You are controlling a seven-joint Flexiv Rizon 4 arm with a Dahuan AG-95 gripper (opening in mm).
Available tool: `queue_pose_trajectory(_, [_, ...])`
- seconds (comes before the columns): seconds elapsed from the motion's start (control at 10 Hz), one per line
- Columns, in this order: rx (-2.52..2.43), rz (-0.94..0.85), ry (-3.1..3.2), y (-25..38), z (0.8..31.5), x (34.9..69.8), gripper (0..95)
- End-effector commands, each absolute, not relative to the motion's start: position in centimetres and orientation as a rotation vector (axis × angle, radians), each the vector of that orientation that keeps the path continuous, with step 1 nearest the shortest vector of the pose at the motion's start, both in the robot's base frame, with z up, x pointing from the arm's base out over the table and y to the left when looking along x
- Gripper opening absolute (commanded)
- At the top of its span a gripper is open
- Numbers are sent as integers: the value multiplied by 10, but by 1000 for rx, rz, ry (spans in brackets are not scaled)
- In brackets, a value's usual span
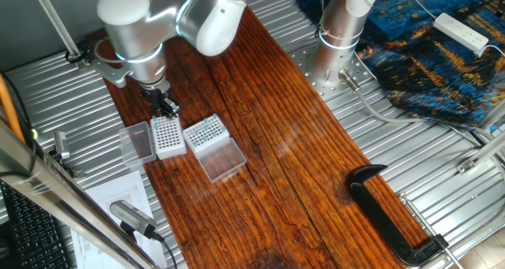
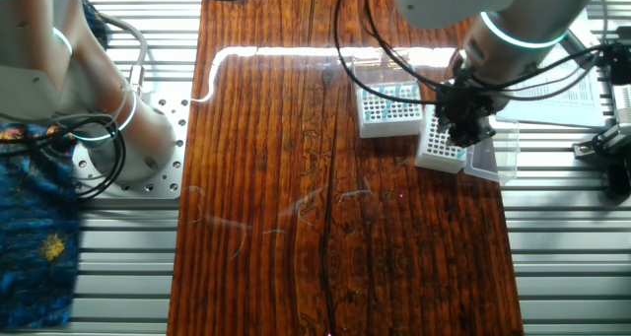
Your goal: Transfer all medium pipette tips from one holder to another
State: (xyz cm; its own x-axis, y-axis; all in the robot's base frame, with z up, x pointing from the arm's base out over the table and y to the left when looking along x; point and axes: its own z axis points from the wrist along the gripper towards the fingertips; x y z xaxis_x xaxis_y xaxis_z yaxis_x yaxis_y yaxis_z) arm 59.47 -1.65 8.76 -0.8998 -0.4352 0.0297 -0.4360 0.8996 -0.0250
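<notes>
The opaque white-sided holder stands on the wooden board with its smoky lid folded open beside it. Right next to it is another white-sided holder, its clear lid lying flat. Several teal medium pipette tips show as dots in the second holder's grid. My gripper hangs just above the far edge of the first holder, pointing down. Its dark fingers look close together, and their tips are too small to tell whether they hold anything.
A black clamp grips the board's near right edge. Another arm's base stands beside the board near a blue cloth. Papers and a grey tool lie left of the holders.
</notes>
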Motion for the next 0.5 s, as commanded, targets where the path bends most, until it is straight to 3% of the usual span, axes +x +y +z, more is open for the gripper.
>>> queue_pose_trajectory(0.1, [687,56,-3044,-17,87,599,190])
queue_pose_trajectory(0.5, [663,67,-3054,-14,82,611,190])
